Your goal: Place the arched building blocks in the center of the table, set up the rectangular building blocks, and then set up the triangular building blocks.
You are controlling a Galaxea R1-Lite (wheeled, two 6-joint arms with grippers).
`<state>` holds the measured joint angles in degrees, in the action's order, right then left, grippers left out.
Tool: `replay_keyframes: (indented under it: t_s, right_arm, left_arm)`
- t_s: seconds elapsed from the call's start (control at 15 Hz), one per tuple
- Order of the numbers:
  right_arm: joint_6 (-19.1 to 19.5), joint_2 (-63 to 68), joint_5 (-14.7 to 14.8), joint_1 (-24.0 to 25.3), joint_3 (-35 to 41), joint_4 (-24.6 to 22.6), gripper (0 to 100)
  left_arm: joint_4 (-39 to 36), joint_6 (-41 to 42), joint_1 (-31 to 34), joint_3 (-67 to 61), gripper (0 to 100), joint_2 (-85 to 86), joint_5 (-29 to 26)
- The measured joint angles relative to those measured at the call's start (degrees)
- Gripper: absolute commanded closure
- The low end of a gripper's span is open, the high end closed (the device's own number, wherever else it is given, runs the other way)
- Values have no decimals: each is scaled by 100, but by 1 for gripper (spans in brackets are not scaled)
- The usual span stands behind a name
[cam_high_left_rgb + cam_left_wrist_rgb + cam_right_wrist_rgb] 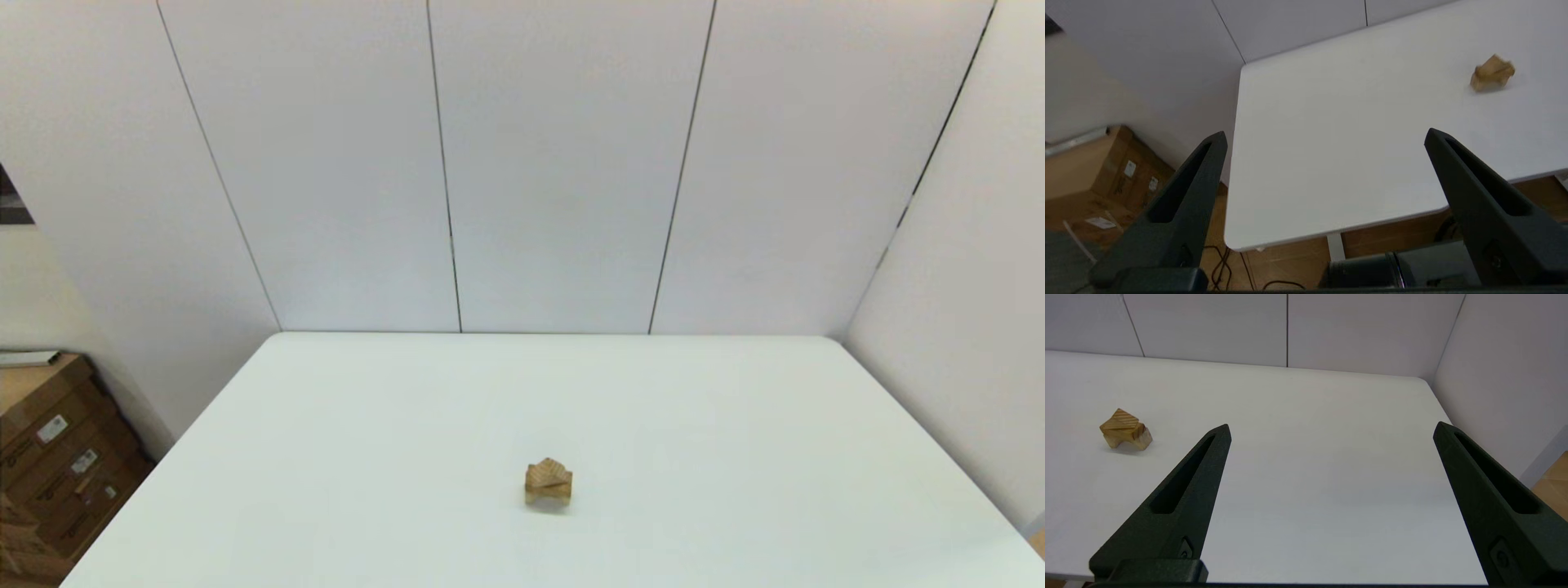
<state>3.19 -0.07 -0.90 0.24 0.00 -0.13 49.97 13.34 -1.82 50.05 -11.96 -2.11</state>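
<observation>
head view: small stack of wooden blocks (548, 483) near tabletop (735, 457) middle, wedge (1119, 419) on top, arch block (1128, 437) beneath. left gripper (1325, 136) moving and right gripper (1331, 428) still, off the near edge, jaws spread wide, empty. light, rigid, smooth wood; best pinched across flat sides.

You are not getting any readable text, brand, number or sign in these views. The only printed matter showing is a few small white labels (51, 428) sticking to the sides of the cardboard boxes (57, 474) sitting on the floor beside the table's left edge, and their print is coming through too small to make out. The left wrist view is showing the same labels (1130, 168) on the boxes (1094, 171), equally illegible.
</observation>
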Motion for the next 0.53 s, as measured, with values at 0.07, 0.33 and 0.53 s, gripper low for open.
replay_keyframes:
  t_s: [0.07,0.33,0.53]
  right_arm:
    - [2,0,-4,0,0,-2,0]
    - [0,0,-4,0,0,-2,0]
    - [2,0,-4,0,0,0,0]
  left_arm:
    - [-185,-33,39,-446,0,245,-26]
    - [-2118,-634,105,-2627,0,931,-54]
    - [-3853,-902,118,-4127,0,1122,-48]
